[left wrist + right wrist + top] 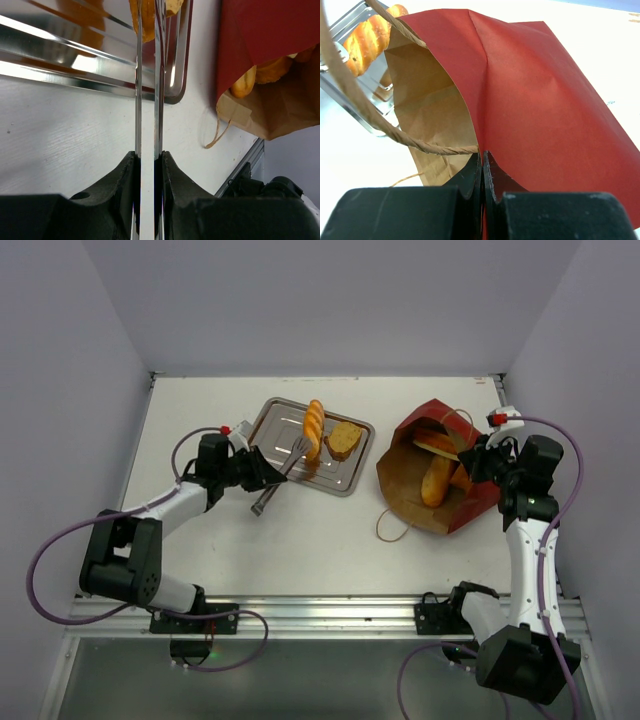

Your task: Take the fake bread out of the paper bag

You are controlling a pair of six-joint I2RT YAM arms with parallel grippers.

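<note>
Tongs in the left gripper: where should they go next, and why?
Probably the left gripper should lower the tongs to the tray and set the braided loaf down. A toast slice lies on the tray, the tongs hold a braided loaf just above it, more loaves show inside the bag, and the right gripper pinches the bag's edge, holding it open.

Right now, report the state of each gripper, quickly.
Left gripper: closed on the metal tongs.
Right gripper: closed, pinching the rim of the paper bag.
</note>
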